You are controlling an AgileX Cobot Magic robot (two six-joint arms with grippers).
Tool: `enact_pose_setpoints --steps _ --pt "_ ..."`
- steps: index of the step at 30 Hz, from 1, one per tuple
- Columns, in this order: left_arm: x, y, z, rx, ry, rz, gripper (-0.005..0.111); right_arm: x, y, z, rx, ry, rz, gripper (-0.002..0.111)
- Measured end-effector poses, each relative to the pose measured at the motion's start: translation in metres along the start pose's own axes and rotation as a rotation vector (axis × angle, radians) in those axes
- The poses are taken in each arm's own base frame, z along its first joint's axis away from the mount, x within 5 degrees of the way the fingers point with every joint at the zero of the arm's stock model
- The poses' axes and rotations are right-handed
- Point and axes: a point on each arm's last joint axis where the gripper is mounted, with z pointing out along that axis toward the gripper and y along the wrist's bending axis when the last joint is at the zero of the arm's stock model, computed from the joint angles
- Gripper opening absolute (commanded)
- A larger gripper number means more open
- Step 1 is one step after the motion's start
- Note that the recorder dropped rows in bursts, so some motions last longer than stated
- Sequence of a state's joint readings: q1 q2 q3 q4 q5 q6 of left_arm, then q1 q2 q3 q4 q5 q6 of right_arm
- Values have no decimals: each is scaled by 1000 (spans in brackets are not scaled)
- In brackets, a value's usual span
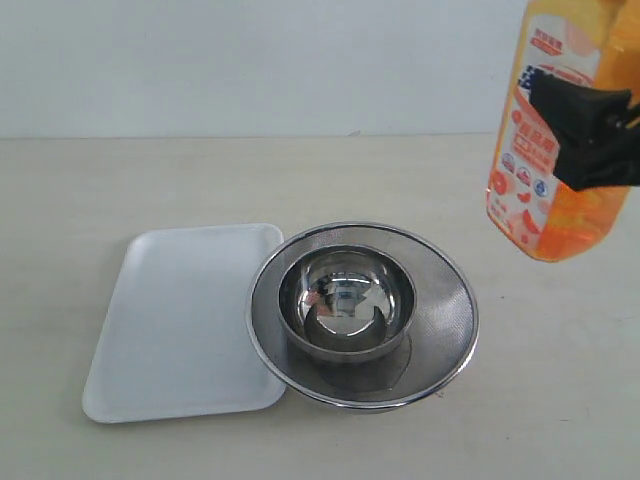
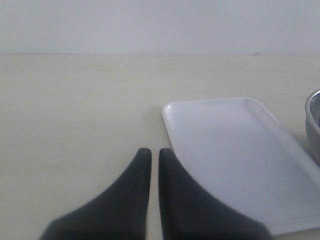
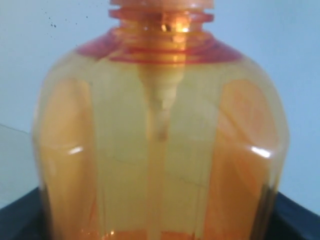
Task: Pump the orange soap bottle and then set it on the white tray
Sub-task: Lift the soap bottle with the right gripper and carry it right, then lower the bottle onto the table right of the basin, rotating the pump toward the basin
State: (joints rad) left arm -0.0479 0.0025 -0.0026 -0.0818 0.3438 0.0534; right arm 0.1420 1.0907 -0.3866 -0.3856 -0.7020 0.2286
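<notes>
The orange soap bottle [image 1: 528,195] hangs in the air at the far right, well above the table and slightly tilted, its pump head cut off by the picture's upper edge. My right gripper [image 1: 588,135] is shut on its body, black fingers across the label. The bottle [image 3: 160,150] fills the right wrist view up to its threaded neck, with the gripper [image 3: 160,227] clamped round it and its fingers [image 3: 17,220] at the sides. The white tray [image 1: 180,320] lies bare on the table at the left. My left gripper [image 2: 155,152] is shut and holds nothing, low beside a corner of the tray [image 2: 235,150].
A round steel mesh strainer [image 1: 445,315] with a steel bowl [image 1: 345,300] in it stands mid-table, its rim overlapping the tray's right edge. The strainer's rim [image 2: 314,125] shows at the edge of the left wrist view. A pale wall closes the table's far side.
</notes>
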Motion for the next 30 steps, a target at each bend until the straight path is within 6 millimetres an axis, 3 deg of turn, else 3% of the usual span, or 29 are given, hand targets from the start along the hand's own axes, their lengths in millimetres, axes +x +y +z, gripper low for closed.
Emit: enact_pose_setpoints --steps 6,10,14,21,30 --pt "0 0 0 0 0 0 5 26 3 -33 71 61 -27 0" --pt "0 0 0 0 0 0 5 46 4 -47 116 91 -16 0" --pt "0 0 0 0 0 0 5 51 5 -54 131 68 1 0" --pt "0 0 0 0 0 0 5 55 3 -52 145 61 44 0" --pt "0 0 0 0 0 0 5 79 -2 -26 155 82 103 0"
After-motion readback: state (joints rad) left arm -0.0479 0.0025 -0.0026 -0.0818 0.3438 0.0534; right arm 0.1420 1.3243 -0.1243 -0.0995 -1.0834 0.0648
